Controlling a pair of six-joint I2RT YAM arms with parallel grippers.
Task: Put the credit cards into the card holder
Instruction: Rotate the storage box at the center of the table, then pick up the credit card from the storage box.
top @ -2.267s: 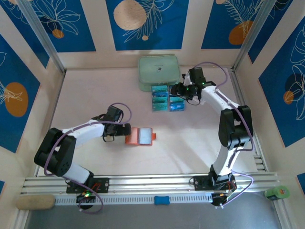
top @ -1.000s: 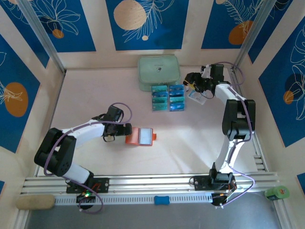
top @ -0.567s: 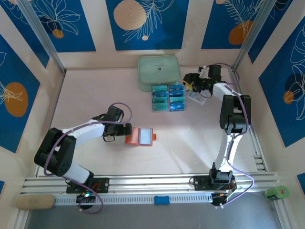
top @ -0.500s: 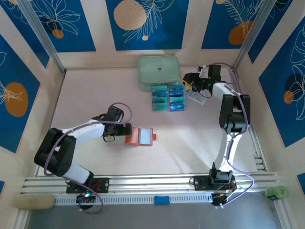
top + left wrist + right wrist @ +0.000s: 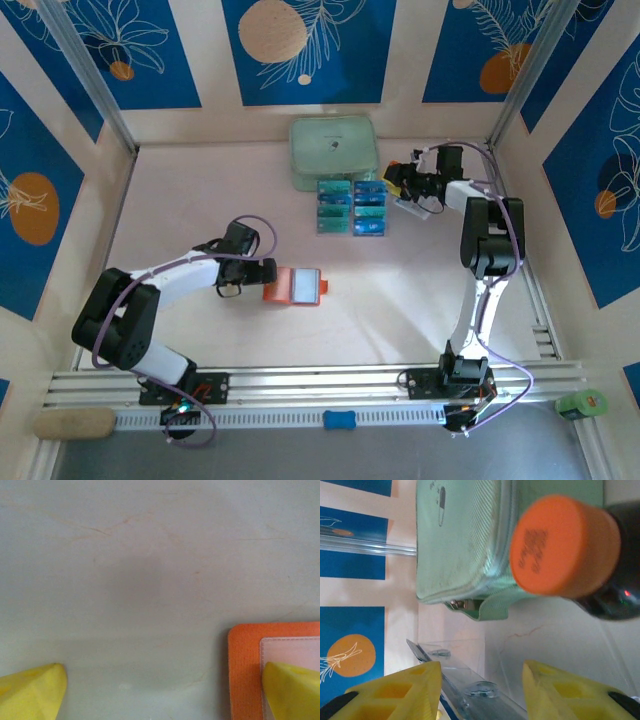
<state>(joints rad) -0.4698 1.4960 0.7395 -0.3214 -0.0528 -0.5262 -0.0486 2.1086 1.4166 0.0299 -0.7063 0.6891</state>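
The card holder, an orange-red wallet with its greyish pocket facing up, lies mid-table. My left gripper is at its left edge and open. In the left wrist view one yellow fingertip rests over the card holder's pocket and the other stands on bare table. Several teal-blue credit cards stand in a clear rack at the back. My right gripper is at the rack's right end. Its jaws are open, with a clear plastic packet between them.
A large mint-green zip case sits just behind the rack and also appears in the right wrist view. A white-and-blue sachet lies right of the rack, under the right arm. An orange round cap on a dark body hangs close to the right wrist camera.
The right gripper has edged left, back to the rack's right end, and its jaws have widened slightly. The left arm and the card holder have stayed still.
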